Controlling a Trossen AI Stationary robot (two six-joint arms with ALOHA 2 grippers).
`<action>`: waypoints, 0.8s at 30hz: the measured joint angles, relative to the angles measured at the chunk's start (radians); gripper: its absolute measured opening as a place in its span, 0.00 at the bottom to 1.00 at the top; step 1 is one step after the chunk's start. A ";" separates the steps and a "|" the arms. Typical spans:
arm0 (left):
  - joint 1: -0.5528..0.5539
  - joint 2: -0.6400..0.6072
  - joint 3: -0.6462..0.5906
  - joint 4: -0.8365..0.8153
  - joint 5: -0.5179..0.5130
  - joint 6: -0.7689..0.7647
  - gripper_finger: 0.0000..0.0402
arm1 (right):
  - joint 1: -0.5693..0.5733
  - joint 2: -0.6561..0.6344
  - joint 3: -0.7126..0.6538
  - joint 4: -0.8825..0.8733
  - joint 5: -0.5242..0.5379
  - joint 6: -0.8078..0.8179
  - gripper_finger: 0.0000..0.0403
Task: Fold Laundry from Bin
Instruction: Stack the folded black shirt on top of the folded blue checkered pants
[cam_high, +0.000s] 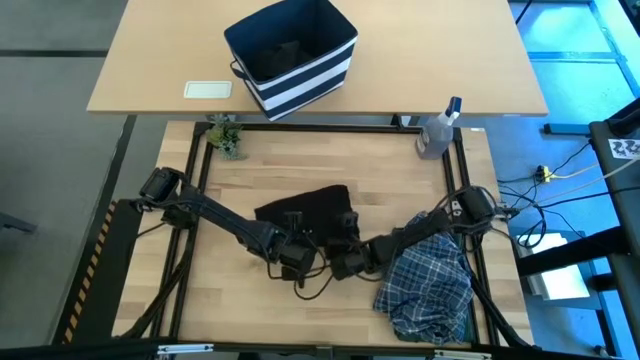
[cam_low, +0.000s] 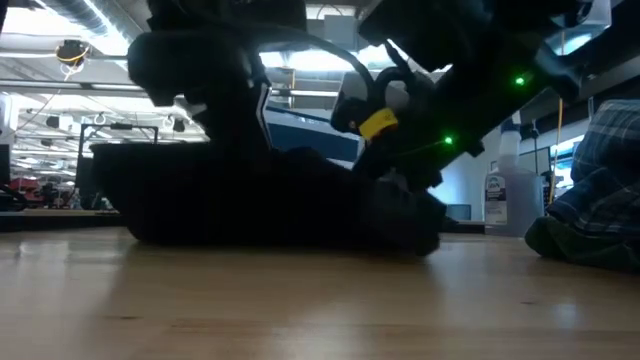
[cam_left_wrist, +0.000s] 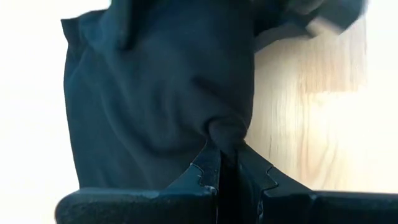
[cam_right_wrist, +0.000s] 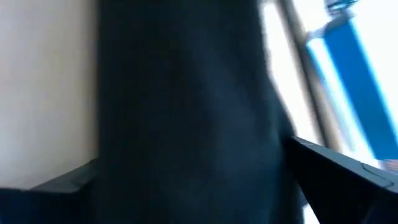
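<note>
while the black garment (cam_high: 305, 207) lies mid-tabletop (cam_high: 330, 160), the left gripper (cam_high: 296, 256) has its jaws clamped on its near edge; the right gripper (cam_high: 345, 238), jaws apart, straddles the cloth. plaid shirt (cam_high: 428, 282) heaped at the right edge, striped bin (cam_high: 291, 55) beyond.

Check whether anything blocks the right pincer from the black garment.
Nothing visible does. The right pincer is open, right at the black garment, its fingers straddling the cloth. The left pincer is shut on the garment's edge alongside.
</note>
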 joint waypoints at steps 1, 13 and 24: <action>0.000 0.000 0.004 0.000 0.001 0.002 0.03 | -0.003 0.000 0.001 0.003 0.036 -0.012 0.96; -0.003 -0.001 0.006 -0.011 0.011 0.001 0.03 | -0.015 0.001 0.002 0.020 0.011 -0.051 0.46; -0.016 -0.009 0.007 -0.119 0.122 0.046 0.36 | -0.043 0.001 0.002 0.050 -0.171 0.006 0.10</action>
